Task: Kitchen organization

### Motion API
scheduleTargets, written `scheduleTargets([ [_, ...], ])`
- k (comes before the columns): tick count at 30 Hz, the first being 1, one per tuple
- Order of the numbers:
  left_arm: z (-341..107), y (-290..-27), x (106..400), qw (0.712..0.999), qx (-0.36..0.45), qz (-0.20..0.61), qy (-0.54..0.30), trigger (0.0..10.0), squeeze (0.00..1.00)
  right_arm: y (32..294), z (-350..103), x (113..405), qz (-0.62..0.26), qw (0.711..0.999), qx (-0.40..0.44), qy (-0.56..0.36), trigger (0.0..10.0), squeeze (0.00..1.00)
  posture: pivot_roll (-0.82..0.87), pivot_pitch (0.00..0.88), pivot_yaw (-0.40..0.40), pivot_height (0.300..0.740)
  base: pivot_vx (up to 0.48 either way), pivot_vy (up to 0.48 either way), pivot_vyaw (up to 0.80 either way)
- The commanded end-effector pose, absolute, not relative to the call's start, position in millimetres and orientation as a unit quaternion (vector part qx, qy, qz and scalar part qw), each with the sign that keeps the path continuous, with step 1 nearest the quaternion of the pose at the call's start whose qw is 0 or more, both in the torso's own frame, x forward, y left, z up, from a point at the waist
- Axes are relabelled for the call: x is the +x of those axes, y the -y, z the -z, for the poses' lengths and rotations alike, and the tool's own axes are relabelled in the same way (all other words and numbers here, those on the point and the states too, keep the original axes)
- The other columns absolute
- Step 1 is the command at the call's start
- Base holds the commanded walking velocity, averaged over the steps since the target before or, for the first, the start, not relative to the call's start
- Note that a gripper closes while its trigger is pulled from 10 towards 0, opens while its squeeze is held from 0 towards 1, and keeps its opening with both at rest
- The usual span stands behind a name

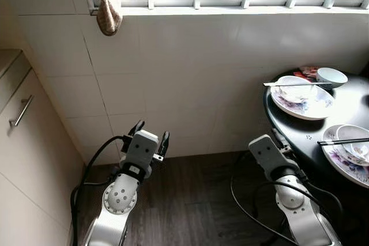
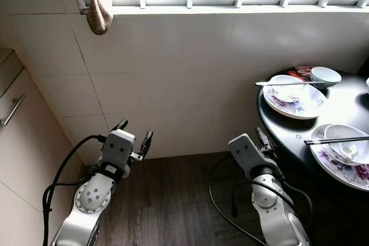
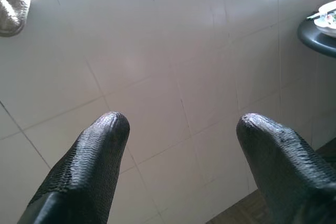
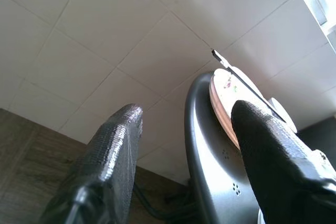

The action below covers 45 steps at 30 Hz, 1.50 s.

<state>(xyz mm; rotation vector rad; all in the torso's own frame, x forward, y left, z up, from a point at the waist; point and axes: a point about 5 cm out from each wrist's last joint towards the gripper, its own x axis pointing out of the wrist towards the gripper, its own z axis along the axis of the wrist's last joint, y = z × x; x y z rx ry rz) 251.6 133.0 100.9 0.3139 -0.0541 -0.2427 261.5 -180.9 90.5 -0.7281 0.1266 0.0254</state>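
We are holding both of our shiny silver arms out in front of us, low down. Our left silver arm (image 1: 118, 200) is reaching forward and up a little, and a black cable is looping off its side. Our left gripper with two long black fingers (image 1: 151, 133) is pointing ahead, and its fingers (image 3: 89, 161) are standing wide apart with nothing between them. Our right silver arm (image 1: 300, 208) is reaching forward too, with a black cable hanging under it. Our right gripper with two long black fingers (image 4: 184, 156) is also spreading its fingers (image 4: 113, 156) apart and gripping nothing.
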Motion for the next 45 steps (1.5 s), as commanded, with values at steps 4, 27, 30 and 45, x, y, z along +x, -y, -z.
scheduleTargets([
  [4,-100,-132,252,0.980,0.155,0.125,0.024,10.0,0.00,181,-94,262,-0.009,0.928,-0.368,-0.051,10.0,0.00,0.03,0.000,-0.041,0.740,0.000,-0.465,0.00],
  [27,-97,-131,253,0.983,0.136,0.124,0.015,10.0,0.00,171,-99,262,-0.063,0.840,-0.538,-0.003,10.0,0.00,0.03,0.000,-0.048,0.740,0.000,-0.120,0.00],
  [30,-97,-131,254,0.984,0.132,0.123,0.013,10.0,0.00,170,-96,261,-0.070,0.837,-0.543,-0.007,10.0,0.00,0.03,0.000,-0.047,0.740,0.000,0.000,0.00],
  [45,-96,-134,256,0.984,0.126,0.127,0.008,10.0,0.00,173,-78,260,-0.099,0.799,-0.590,-0.057,10.0,0.00,0.03,0.000,-0.034,0.740,0.000,0.000,0.00],
])
